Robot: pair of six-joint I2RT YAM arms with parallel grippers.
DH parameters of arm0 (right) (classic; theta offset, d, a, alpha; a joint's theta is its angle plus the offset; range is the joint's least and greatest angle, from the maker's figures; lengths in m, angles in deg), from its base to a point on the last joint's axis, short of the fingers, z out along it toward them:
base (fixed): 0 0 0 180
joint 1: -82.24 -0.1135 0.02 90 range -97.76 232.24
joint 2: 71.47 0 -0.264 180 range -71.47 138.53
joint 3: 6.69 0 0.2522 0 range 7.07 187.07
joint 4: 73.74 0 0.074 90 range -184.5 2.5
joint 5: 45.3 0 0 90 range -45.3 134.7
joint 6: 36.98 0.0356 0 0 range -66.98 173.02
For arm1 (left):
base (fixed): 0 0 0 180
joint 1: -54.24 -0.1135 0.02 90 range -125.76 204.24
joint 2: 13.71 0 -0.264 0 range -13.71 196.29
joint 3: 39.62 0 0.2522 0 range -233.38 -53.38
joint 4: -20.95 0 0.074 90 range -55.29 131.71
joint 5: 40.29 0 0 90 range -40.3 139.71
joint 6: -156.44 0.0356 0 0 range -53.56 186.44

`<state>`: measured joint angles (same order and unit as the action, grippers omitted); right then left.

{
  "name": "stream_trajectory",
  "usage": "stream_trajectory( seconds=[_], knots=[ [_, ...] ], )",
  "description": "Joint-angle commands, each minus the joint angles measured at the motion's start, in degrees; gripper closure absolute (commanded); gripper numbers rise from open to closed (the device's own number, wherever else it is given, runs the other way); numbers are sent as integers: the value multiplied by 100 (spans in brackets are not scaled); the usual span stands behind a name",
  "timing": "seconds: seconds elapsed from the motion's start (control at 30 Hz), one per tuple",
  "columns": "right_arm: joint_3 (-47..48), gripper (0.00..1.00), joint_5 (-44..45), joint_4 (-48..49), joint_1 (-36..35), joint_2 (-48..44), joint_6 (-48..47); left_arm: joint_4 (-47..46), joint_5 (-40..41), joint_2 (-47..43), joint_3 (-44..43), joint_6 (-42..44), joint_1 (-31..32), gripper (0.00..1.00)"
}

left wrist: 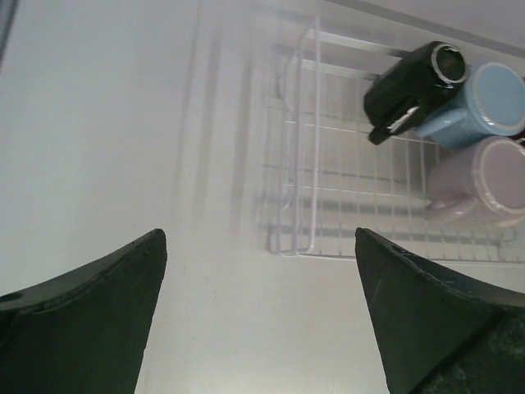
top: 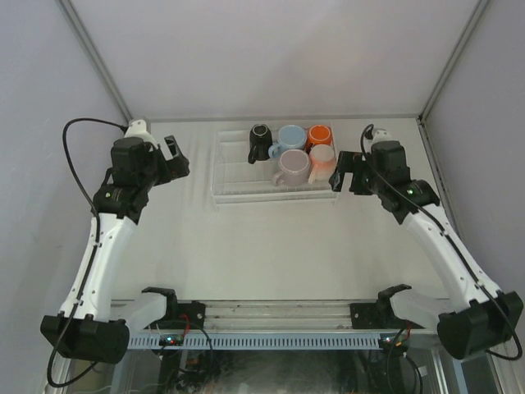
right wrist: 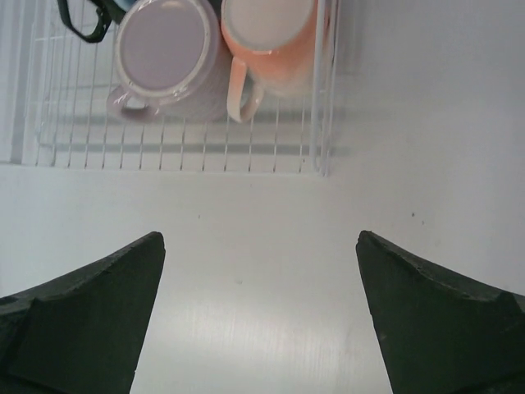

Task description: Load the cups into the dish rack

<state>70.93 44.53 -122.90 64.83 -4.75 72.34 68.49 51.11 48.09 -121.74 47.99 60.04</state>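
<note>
Top external view: all five cups sit clustered in the right half of the dish rack, a pale wire tray with low sides that stands at the far middle of the worktop. The black mug is on the left of the group, upside down so that its dark base shows. Just beside it in the far row come the light blue mug and then the orange mug. The lilac-pink mug and the peach-pink mug fill the near row, touching each other, each with a flat round face turned upward. The rack's left half holds only bare ribbed wire.

The left end effector hangs left of the rack, its fingers spread wide with nothing between them. The right end effector hovers just beside the rack's right edge, likewise fully spread and holding nothing.
</note>
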Motion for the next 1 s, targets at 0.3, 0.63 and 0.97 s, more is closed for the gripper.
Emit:
stream_trajectory(
  seconds=[0.3, 0.63, 0.97],
  knots=[
    [-154, 0, -1062, -743, 649, -1369, 143, -1993, 1926, -2106, 3450, 1693, -192, 0],
    [-176, 0, -1193, -755, 940, -1346, -8, -3357, 2434, -4912, 5897, 1559, -282, 0],
    [-227, 0, -921, -689, 989, -1285, -41, -3400, 1521, -5209, 6487, 1752, -312, 0]
  ],
)
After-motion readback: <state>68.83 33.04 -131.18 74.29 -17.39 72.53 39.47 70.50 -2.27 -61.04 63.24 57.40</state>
